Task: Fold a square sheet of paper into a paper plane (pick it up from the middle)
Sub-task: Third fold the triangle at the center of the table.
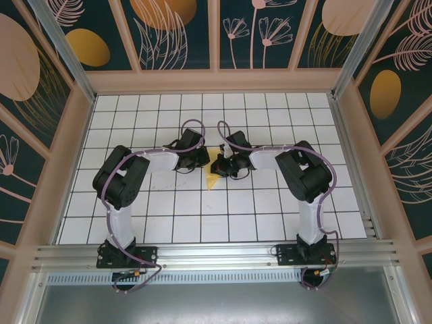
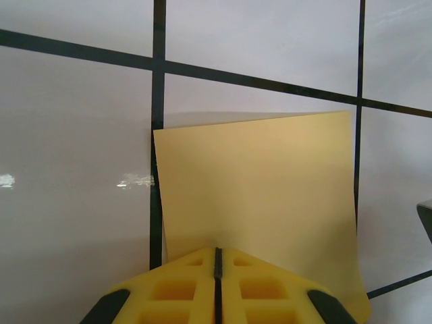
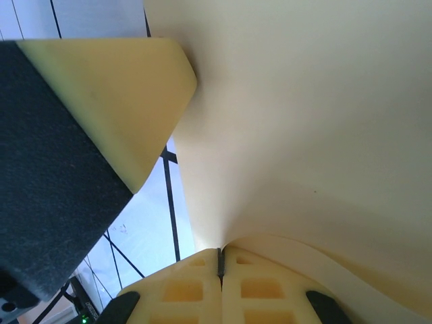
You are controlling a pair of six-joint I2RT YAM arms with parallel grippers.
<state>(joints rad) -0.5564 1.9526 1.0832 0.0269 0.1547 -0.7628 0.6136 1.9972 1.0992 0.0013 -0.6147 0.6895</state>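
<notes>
The square sheet of paper (image 1: pixel 213 179) is pale yellow and sits at mid-table between the two arms. In the left wrist view the paper (image 2: pixel 263 189) spreads out from the tips of my left gripper (image 2: pixel 217 250), whose yellow jaws are pressed together on its near edge. My right gripper (image 3: pixel 220 251) is shut too, with the paper (image 3: pixel 304 121) curving up out of its tips in a bent flap. From above, the left gripper (image 1: pixel 202 162) and right gripper (image 1: pixel 224 167) nearly touch over the sheet. The paper plane is not formed.
White tiles with black grid lines (image 1: pixel 202 216) cover the table, ringed by a wooden frame (image 1: pixel 216 81) and patterned walls. A pale finger (image 3: pixel 121 101) of the left gripper, with its dark body, looms close at the upper left of the right wrist view.
</notes>
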